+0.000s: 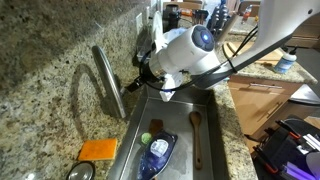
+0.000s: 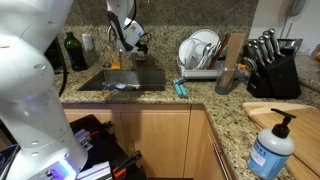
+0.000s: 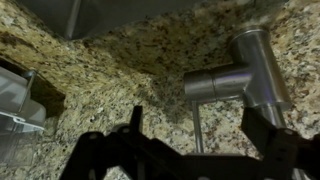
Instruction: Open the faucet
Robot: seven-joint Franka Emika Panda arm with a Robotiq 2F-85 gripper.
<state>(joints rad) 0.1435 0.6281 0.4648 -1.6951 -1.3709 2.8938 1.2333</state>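
The faucet [image 1: 108, 85] is a brushed-steel gooseneck that rises from the granite counter behind the sink [image 1: 215, 130]. In the wrist view its upright body [image 3: 256, 60] carries a side stub [image 3: 212, 84] with a thin lever rod [image 3: 196, 125] hanging from it. My gripper [image 3: 200, 132] is open, its two dark fingers on either side of that rod and not touching it. In an exterior view the gripper [image 1: 138, 75] sits right at the faucet's body, well above the counter. In the exterior view from across the kitchen, the arm [image 2: 124, 30] hides the upper part of the faucet.
The sink holds a wooden spoon [image 1: 196, 135] and a blue-capped bottle [image 1: 158, 155]. An orange sponge [image 1: 98, 150] lies on the counter. A dish rack [image 2: 200, 55], a knife block [image 2: 270, 65] and a soap dispenser [image 2: 272, 150] stand along the counter. The backsplash is close behind the faucet.
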